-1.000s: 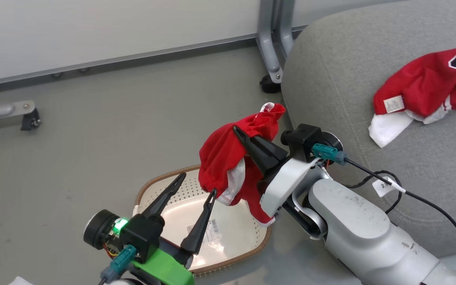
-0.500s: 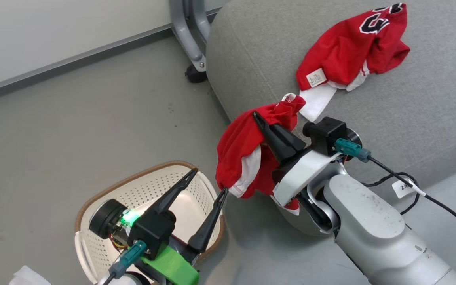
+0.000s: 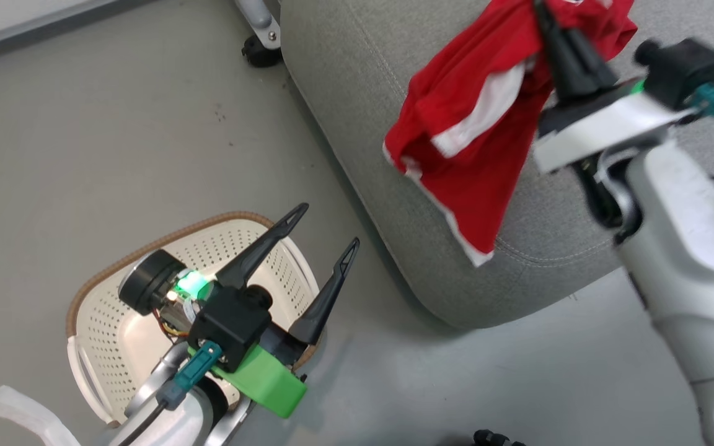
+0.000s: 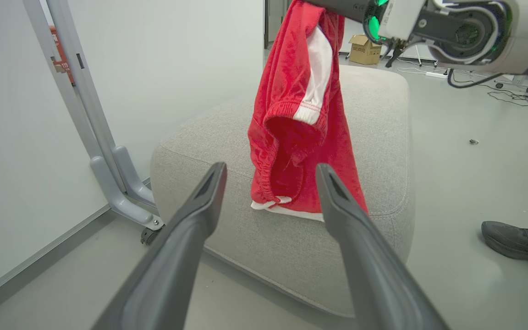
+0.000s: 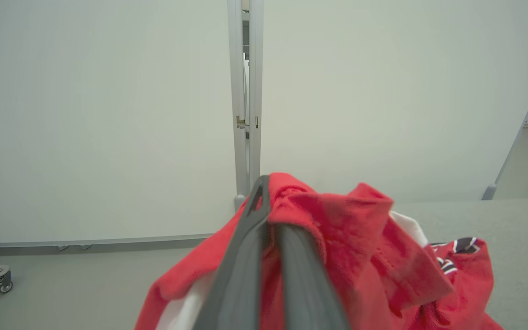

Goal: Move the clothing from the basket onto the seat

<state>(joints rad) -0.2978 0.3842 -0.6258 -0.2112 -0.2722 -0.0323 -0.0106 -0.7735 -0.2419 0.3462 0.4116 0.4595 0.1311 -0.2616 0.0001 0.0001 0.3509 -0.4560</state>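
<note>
Head view count: two hands, two red garments, one laundry basket, one seat cushion.

1. The right hand has its two fingers pressed together on the upper end of the red shorts, pinching the cloth. The shorts are red with a white side stripe and white hem trim. They hang from that pinch over the front edge of the grey seat cushion. In the left wrist view their lower hem hangs about level with the cushion top; whether it touches cannot be told.

2. The second red garment, with dark-and-white striped trim, lies on the cushion just beyond the held shorts in the right wrist view.

3. The left hand has its fingers spread wide and grips nothing. It hovers over the right side of the laundry basket.

4. The basket is cream perforated plastic with a brown rim. It stands upright on the floor, near the cushion but apart from it. What shows of its interior is perforated wall and base; the left arm covers the rest.

5. One castor of a metal frame stands by the cushion's far corner. One dark shoe of a person rests on the floor beside the cushion.
</note>
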